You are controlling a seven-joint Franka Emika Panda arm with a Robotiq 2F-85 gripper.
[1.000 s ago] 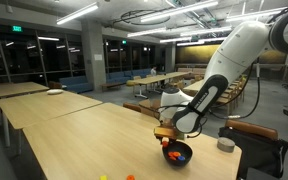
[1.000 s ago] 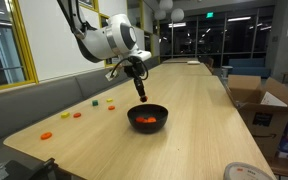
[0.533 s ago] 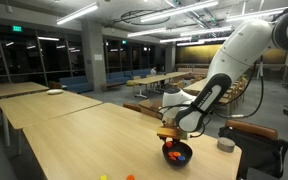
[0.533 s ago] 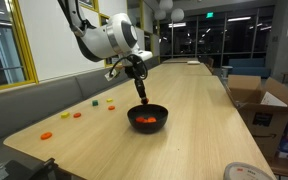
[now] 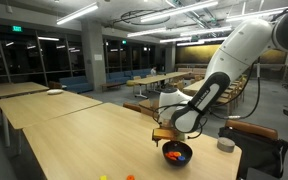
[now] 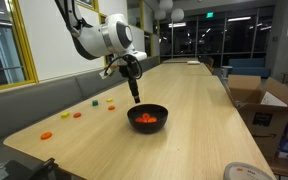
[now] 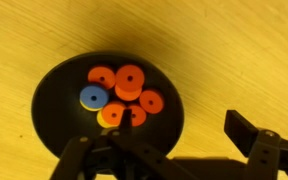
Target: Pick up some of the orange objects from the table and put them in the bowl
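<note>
Lifting straight up off the small round black bowl [image 5: 177,153] before swinging away looks the safe way to fetch more pieces without clipping its rim; in an exterior view the fingers [image 5: 165,136] hang just above it on the long pale wood counter [image 5: 74,140]. In an exterior view tiny bright orange pieces [image 6: 46,135] lie well apart from the bowl, near the counter's edge. In the wrist view the fingers [image 7: 246,135] stand wide and empty over orange discs [image 7: 130,80] and a blue disc [image 7: 93,97] inside the bowl
</note>
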